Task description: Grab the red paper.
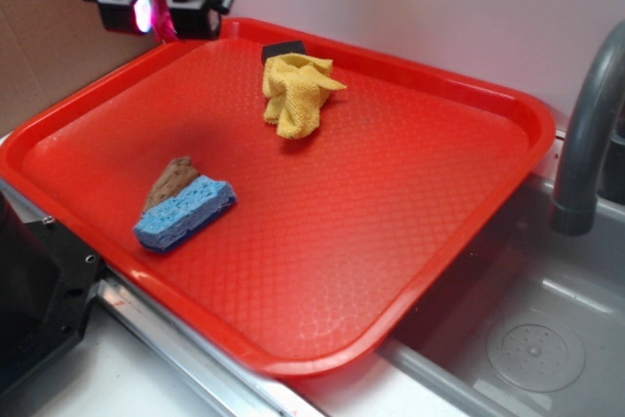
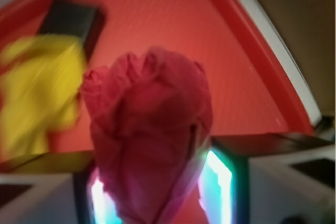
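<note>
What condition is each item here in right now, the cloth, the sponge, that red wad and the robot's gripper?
Red paper: crumpled, held in the gripper, above the tray.
Gripper: raised over the tray's far left corner, shut on the paper.
Yellow cloth: bunched up, lying on the tray.
Blue sponge: lying flat on the tray.
Red tray: resting flat.

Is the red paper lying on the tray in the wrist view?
No. The red paper is up between the pincer's fingers, raised above the red tray beside the yellow cloth.
</note>
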`<state>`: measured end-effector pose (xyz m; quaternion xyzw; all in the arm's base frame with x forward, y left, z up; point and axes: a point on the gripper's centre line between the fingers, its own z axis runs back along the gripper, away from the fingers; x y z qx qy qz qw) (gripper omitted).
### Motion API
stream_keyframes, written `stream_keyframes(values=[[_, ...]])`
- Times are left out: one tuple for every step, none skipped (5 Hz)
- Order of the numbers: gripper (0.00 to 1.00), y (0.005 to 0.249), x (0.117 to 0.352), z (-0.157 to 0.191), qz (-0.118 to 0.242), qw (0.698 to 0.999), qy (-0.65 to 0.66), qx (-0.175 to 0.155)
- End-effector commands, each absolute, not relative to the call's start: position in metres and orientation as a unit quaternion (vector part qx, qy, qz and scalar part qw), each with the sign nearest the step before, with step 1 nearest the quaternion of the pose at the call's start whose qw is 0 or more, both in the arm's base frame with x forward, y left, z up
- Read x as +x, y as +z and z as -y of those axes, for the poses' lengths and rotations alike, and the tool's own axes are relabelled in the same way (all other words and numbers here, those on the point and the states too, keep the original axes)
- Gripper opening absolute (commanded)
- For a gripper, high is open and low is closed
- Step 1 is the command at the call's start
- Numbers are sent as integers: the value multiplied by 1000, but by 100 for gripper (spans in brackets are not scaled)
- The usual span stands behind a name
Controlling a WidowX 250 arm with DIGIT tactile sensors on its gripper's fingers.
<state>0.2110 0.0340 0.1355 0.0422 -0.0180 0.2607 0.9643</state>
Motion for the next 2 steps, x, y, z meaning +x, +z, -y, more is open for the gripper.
stream_keyframes(values=[[0,219,180,-14,75,979,189,-29],[0,211,185,-17,70,980,184,-29]])
